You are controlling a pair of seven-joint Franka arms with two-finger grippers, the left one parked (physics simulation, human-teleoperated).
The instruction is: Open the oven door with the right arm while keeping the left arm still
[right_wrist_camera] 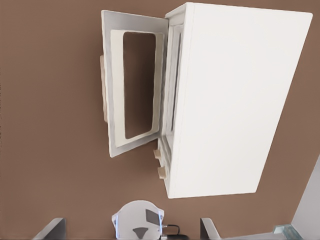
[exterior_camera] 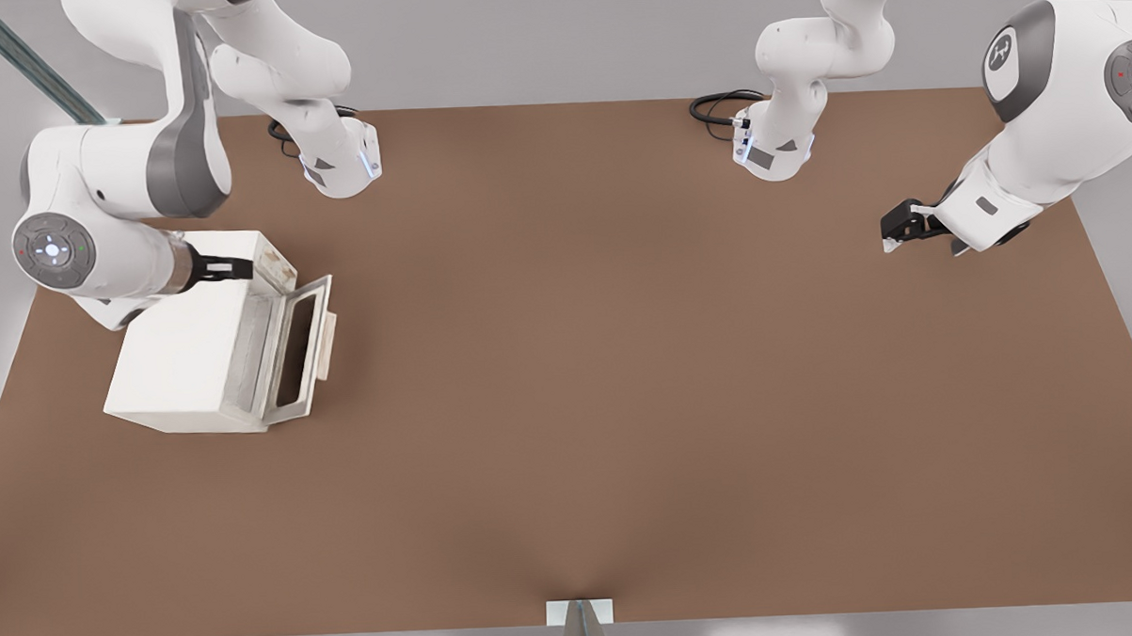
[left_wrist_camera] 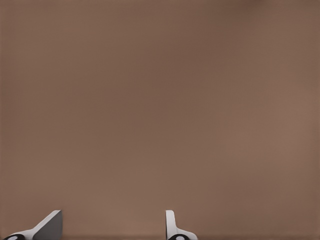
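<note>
Small black two-finger claw (exterior_camera: 244,267) of the white jointed right arm (exterior_camera: 101,221): poised over the flat top of the cream box-shaped oven (exterior_camera: 181,360), near that top's far edge, at the front view's left. Spread wide, as told by the right wrist view, where two pale grey fingertips (right_wrist_camera: 54,229) stand well apart at the frame's edge with nothing gripped between them. Clear of the door, and whether touching the oven's top cannot be told. Just beyond the oven's front, the cream-framed oven door with its dark window (exterior_camera: 296,351), partly open: one end close against the oven's front, the other angled out over the brown tabletop (exterior_camera: 625,401), with a wedge of gap showing the pale inner face of the opening. On the door's outer side, a pale wooden bar handle (exterior_camera: 328,340), facing away from the oven. Same door seen from the wrist (right_wrist_camera: 135,85), tabletop brown visible through the window, handle (right_wrist_camera: 102,90) only a sliver behind the frame. Two small cream knobs (right_wrist_camera: 162,172) on the oven's front, beside the door's edge.
</note>
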